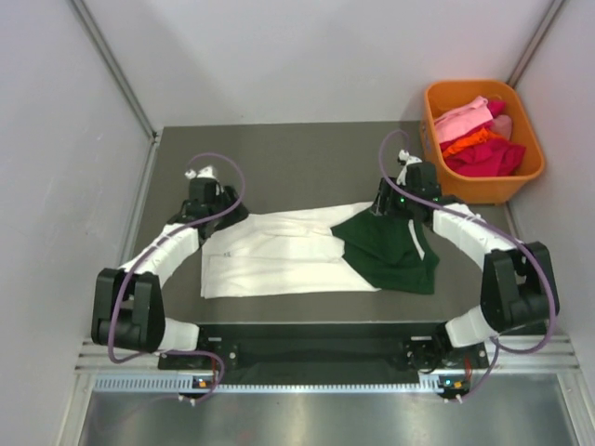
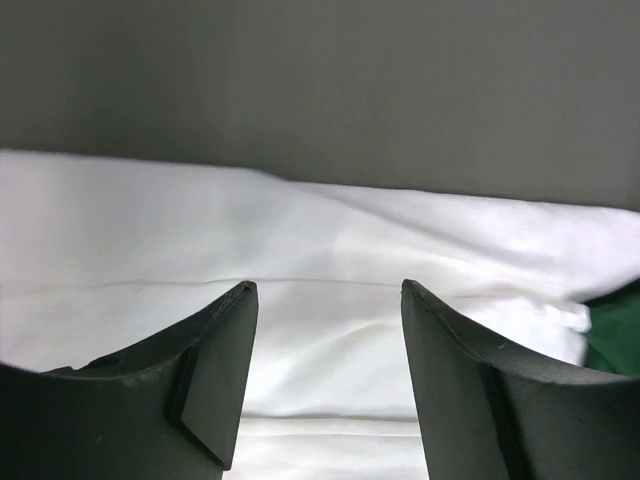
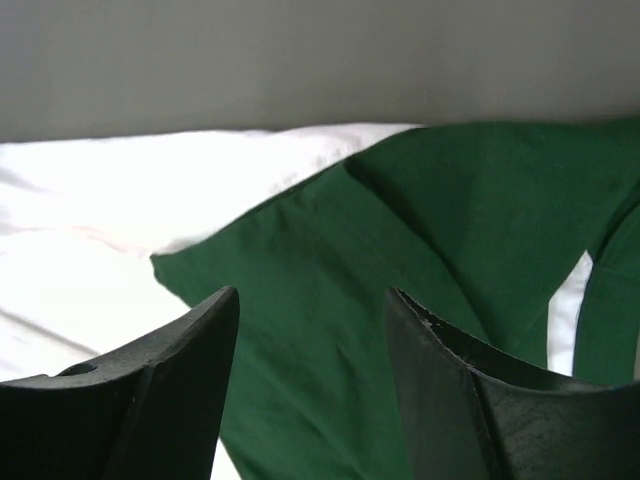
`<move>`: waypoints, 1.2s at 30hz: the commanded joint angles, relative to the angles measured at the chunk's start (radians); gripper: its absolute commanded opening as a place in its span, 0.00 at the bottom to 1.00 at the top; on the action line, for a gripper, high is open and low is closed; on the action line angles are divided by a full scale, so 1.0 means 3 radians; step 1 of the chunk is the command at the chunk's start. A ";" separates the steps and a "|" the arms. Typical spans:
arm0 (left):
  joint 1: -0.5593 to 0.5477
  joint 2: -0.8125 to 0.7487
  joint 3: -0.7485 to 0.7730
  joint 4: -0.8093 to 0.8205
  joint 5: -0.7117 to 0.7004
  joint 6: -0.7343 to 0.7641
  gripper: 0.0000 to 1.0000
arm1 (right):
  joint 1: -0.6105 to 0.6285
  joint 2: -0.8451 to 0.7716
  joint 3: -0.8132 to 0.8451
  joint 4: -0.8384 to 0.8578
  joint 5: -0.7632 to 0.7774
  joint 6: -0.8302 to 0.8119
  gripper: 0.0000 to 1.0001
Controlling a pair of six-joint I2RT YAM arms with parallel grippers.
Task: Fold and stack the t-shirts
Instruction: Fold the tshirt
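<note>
In the middle of the frame the cream-white t-shirt lies flat on the dark table, with the dark green t-shirt bunched over its right end. The left gripper hangs at the white shirt's upper-left edge and the right gripper above the green one's top edge. Both have their jaws apart, holding nothing.
</note>
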 commanded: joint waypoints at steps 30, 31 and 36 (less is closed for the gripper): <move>-0.0208 -0.0554 -0.0116 0.0155 -0.0266 0.0081 0.67 | 0.0307 0.1005 0.0770 -0.0067 0.0527 -0.0140 0.05; -0.0213 -0.0564 -0.0126 0.0176 -0.0250 0.0070 0.67 | 0.0322 0.0964 0.0739 -0.0057 0.0532 -0.0135 0.03; -0.0208 -0.0575 -0.0172 0.0202 -0.0291 0.0050 0.67 | 0.0424 0.0616 0.0530 -0.0082 0.0690 -0.0140 0.00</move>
